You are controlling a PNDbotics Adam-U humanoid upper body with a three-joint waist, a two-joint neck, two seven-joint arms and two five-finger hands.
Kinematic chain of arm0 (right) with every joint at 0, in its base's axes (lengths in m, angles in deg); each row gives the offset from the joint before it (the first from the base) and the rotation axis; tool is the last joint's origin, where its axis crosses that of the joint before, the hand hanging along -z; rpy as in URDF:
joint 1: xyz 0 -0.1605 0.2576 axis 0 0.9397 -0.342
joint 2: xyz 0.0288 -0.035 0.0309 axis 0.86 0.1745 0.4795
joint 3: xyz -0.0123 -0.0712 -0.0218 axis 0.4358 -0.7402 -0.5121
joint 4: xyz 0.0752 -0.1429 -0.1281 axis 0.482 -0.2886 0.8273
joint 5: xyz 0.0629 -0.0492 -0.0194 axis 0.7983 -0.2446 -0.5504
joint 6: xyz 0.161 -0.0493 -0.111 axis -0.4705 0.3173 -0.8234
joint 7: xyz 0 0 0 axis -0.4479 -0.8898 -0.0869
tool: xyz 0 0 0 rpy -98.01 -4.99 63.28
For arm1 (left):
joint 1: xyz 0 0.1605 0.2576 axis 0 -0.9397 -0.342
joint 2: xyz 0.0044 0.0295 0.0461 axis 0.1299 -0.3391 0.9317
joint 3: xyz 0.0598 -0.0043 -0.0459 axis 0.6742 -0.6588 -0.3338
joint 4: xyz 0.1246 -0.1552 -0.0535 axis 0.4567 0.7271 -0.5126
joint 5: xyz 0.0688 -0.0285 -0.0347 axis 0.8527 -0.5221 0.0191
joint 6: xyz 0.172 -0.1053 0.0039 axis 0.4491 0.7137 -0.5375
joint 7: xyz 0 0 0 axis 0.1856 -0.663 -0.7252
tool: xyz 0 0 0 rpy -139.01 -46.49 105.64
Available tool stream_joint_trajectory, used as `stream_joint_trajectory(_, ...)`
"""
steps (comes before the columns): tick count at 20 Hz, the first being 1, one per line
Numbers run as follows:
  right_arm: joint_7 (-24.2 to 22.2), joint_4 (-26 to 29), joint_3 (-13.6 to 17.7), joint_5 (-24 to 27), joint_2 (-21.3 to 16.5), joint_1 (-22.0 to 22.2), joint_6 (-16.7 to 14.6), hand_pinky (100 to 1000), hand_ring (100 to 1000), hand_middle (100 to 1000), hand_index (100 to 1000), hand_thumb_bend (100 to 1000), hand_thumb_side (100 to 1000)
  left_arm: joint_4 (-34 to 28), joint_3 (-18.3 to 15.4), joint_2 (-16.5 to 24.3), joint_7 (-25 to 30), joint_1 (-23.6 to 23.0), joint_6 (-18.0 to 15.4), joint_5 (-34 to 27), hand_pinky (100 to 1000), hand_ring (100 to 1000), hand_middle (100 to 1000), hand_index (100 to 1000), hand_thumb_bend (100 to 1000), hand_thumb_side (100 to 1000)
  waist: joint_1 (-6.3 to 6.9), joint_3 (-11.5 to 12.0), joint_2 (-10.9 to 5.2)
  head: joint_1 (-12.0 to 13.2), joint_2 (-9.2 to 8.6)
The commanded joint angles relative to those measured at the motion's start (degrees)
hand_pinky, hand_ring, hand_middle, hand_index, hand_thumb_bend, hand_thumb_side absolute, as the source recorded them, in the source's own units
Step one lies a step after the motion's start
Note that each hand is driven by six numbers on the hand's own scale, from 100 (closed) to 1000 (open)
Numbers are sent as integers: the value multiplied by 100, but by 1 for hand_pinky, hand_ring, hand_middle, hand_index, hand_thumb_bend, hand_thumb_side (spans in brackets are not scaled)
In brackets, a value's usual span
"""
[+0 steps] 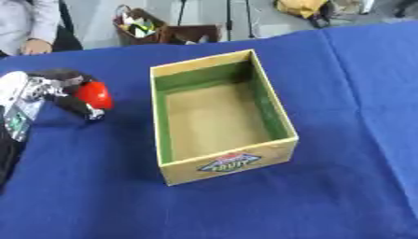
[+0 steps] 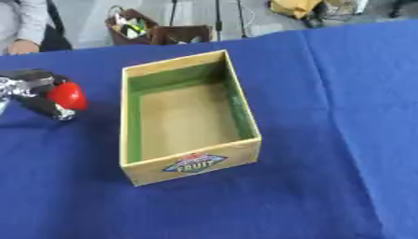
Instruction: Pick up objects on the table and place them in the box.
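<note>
My left hand (image 1: 57, 88) comes in from the left edge, raised above the blue cloth, with its black fingers curled round a red rounded object (image 1: 94, 95). It hangs to the left of the box, about a hand's width from the box's left wall. The box (image 1: 282, 116) is an open tan cardboard carton with green inner walls and a fruit label on its front; its floor is bare. My right hand shows in neither view.
A blue cloth (image 1: 343, 186) covers the whole table. A person's hand (image 1: 36, 46) rests at the far left edge. Beyond the table's far edge stand a brown basket (image 1: 139, 28) and a yellow bag (image 1: 300, 7) on the floor.
</note>
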Motion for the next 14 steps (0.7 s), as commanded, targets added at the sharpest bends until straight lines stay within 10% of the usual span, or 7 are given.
stream_joint_trajectory(1,20,93,26,13,-83,-49,-7,731,724,595,739,100,819,-5,-69,89,-150,103,51,68,100,347,412,621,100,535,-36,3,-104,11,-17)
stream_joint_trajectory(14,52,93,33,9,-78,-44,13,732,724,595,738,100,811,-158,-81,126,-223,163,174,-136,100,255,328,542,100,468,-57,31,-170,1,31)
